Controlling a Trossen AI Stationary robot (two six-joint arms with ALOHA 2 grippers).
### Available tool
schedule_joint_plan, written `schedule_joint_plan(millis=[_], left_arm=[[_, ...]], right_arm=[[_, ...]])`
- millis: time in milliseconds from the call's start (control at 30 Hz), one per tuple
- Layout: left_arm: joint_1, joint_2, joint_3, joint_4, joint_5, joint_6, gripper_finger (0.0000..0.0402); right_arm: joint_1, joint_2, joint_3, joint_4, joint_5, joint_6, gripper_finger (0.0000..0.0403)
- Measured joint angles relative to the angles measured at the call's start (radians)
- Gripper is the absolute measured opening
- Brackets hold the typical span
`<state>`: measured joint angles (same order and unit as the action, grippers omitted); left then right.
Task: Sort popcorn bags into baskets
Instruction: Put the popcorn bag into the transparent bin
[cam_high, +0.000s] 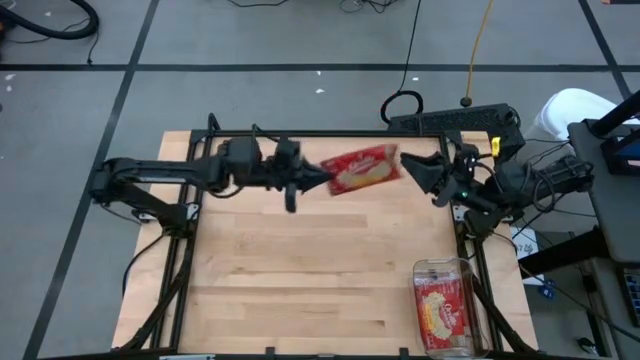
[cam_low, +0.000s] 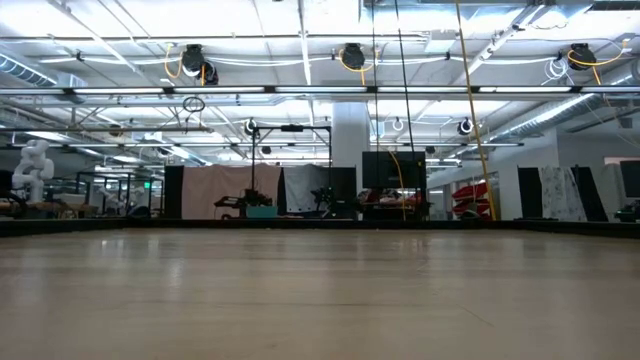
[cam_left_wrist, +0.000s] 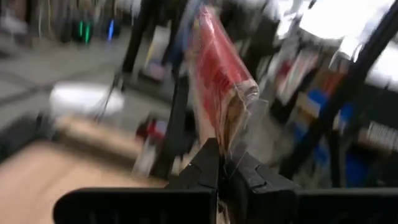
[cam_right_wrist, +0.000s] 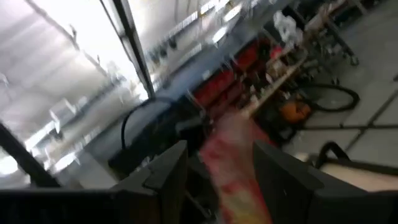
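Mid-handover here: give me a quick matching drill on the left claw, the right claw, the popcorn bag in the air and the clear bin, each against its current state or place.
Things:
1. left claw
2. right claw
3. airborne popcorn bag
4. clear bin

States or places:
A. at the table's near right corner, with a popcorn bag inside
B. open, at the bag's right end
C. shut on the bag's left end
D. raised between the two claws near the table's far edge

Pairs: 1-C, 2-B, 3-D, 4-A
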<state>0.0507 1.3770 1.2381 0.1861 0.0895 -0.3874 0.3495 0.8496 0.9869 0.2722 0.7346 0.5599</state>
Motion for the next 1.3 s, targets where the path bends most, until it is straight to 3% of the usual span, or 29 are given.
schedule_joint_plan(millis=[133,333,533,700,933,1200,1300], left_arm=[[0.001,-0.071,0.0,-0.264,0.048,0.039,0.0005],[-0.015,-0.137,-0.002,-0.535,0.125,0.064,0.0011],[-0.044,-0.135,-0.002,-0.613,0.272,0.053,0.0006],[-0.081,-0.133,-0.002,-0.622,0.295,0.05,0.0016],[-0.13,-0.133,-0.002,-0.647,0.295,0.039,0.0006],[-0.176,-0.088,0.002,-0.648,0.291,0.039,0.0015],[-0.191,-0.072,-0.002,-0.669,0.29,0.038,0.0006]], right_arm=[[0.055,0.039,0.141,-0.227,0.055,0.012,0.0175],[0.057,0.194,0.46,-0.65,0.011,0.087,0.0176],[0.007,0.44,0.789,-1.019,-0.184,0.156,0.0176],[-0.046,0.636,0.959,-1.242,-0.445,0.197,0.0176],[-0.097,0.799,0.996,-1.265,-0.665,0.185,0.0176],[-0.123,0.864,0.998,-1.204,-0.728,0.054,0.0175],[-0.14,0.878,1.0,-1.199,-0.834,0.01,0.0164]])
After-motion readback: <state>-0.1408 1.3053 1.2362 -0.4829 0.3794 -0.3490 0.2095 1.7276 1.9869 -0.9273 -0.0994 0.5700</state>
